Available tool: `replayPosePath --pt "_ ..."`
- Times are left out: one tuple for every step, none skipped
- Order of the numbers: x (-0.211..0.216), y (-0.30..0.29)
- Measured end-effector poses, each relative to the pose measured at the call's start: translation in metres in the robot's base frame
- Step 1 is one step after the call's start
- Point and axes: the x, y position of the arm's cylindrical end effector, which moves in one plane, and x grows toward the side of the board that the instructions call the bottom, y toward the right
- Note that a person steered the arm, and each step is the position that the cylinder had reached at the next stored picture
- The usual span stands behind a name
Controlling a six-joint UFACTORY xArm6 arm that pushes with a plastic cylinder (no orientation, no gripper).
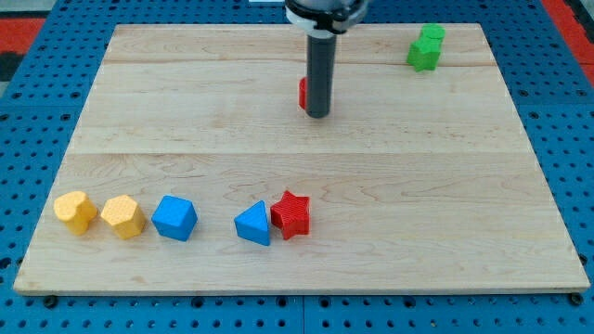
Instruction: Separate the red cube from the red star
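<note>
Where the wooden board [186,111] lies, blue pegboard [37,93] surrounds it.

two red blocks [290,214], two yellow [75,211], two blue [174,218], two green [426,47]

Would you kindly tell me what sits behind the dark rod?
A red block shows only as a sliver at the rod's left edge, beside my tip. The rod covers the rest, so its shape is unclear.

My tip [318,114] touches the red cube [303,92], far from the red star [291,214]
</note>
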Motion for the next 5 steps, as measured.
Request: replayPosePath --pt "-0.028 -0.044" --pt "-0.065 -0.019" --pt "-0.074 0.002" --pt "-0.074 0.024" --pt "-0.064 0.013"
